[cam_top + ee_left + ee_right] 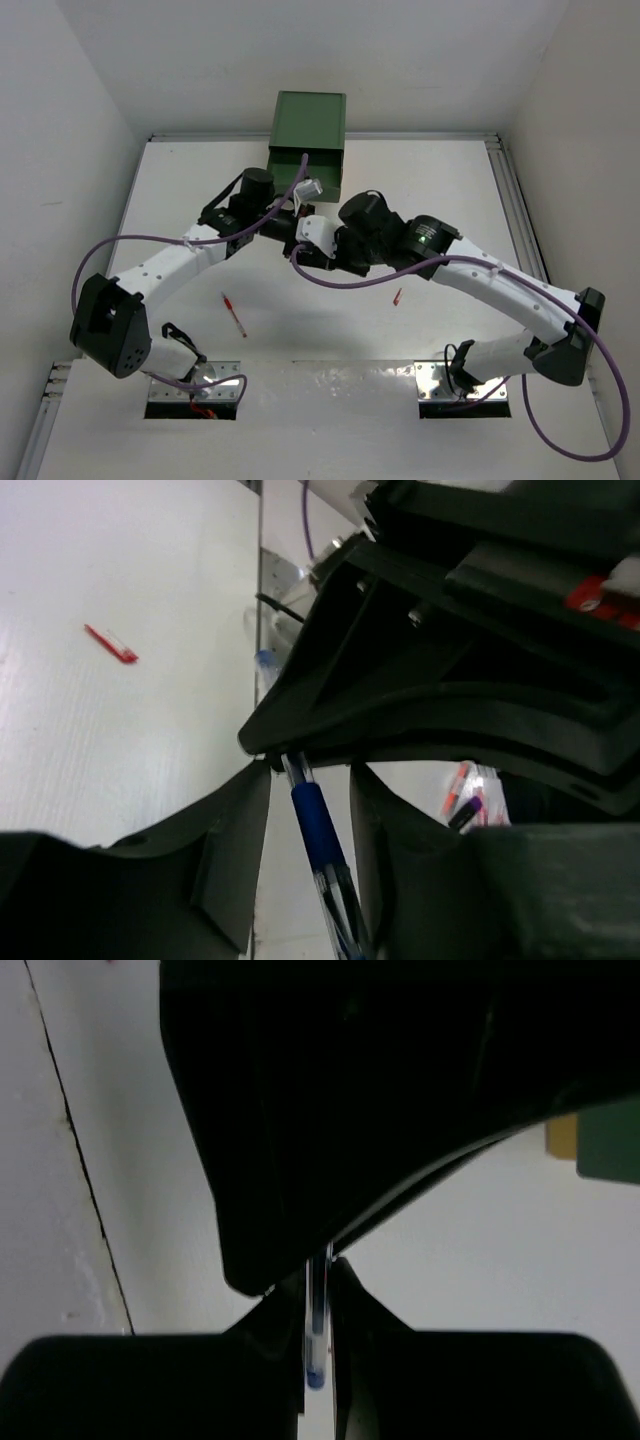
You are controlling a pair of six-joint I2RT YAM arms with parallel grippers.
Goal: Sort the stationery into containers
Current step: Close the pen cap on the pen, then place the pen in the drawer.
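Stationery [233, 315] is unsorted: two red pens [398, 296] lie toward the surface's [450, 180] near edge; the right claw [320, 1278] pinches a blue pen [312, 825] inside the open left claw [308, 775].

There is one dark green cabinet [308, 145], a longer red pen [233, 315] and a shorter red pen [398, 296], and one blue pen [318, 830].

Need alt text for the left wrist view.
A blue pen runs up between the left gripper's spread fingers, a gap on each side, its far end tucked under the dark bulk of the right arm that fills the upper right. A red pen lies on the white table at upper left.
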